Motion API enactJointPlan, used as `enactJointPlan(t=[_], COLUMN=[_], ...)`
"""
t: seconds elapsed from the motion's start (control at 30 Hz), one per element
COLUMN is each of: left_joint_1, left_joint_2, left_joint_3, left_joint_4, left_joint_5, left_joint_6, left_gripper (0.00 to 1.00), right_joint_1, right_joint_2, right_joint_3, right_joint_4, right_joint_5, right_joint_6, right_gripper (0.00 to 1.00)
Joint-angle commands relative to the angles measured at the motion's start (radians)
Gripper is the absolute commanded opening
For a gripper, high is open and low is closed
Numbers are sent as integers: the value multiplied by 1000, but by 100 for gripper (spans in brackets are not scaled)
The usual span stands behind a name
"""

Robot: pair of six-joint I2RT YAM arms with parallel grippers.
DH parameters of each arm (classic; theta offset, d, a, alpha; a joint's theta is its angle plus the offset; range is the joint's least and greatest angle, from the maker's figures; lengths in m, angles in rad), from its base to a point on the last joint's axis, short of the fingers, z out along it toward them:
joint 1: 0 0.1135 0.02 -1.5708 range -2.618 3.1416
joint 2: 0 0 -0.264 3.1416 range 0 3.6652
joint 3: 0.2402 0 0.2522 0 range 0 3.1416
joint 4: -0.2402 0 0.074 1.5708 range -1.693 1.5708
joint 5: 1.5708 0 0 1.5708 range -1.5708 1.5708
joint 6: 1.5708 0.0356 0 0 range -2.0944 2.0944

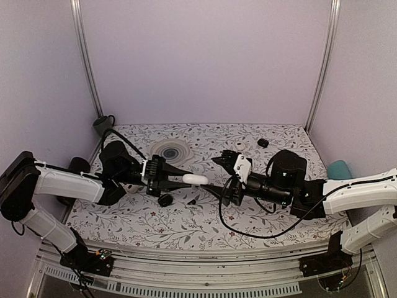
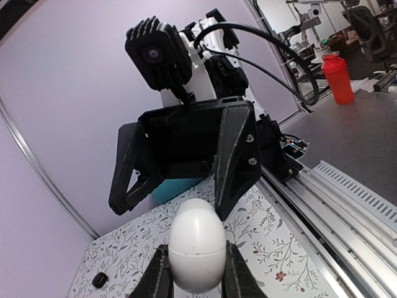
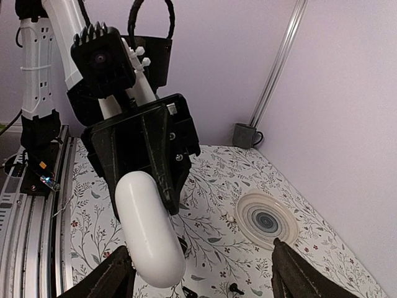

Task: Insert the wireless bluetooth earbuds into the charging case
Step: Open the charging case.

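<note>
My left gripper is shut on the white charging case and holds it in the air over the middle of the table. In the left wrist view the case sits upright between the fingers, its lid seam closed. My right gripper faces it, open, one finger on each side of the case tip, not touching. From the right wrist the case hangs just ahead of the open right gripper. Two tiny white earbuds lie on the cloth beside the plate.
A ringed plate lies at the back left, with a grey mug in the corner. Small black bits and a black round piece sit on the floral cloth. A teal object rests at the right edge.
</note>
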Motion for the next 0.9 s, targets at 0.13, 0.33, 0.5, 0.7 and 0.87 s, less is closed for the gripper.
enactJointPlan(t=[0.13,0.33,0.5,0.7,0.87], left_joint_1=[-29,-31,-33,-34,-35], left_joint_2=[-29,-40,-48,-50,-50], left_joint_3=[25,22,12,13,19], left_joint_4=[-67,-89,-95,-101,-90], left_joint_5=[27,37,37,40,43], left_joint_6=[18,18,19,20,12], left_gripper=[0,0,0,0,0], right_joint_1=[2,-2,-17,-17,-17], right_joint_2=[-30,-37,-49,-46,-32], right_joint_3=[48,62,77,89,99], right_joint_4=[9,-17,-41,-75,-119], right_joint_5=[113,173,161,105,27], right_joint_6=[18,8,24,33,39], right_gripper=[77,77,77,77,75])
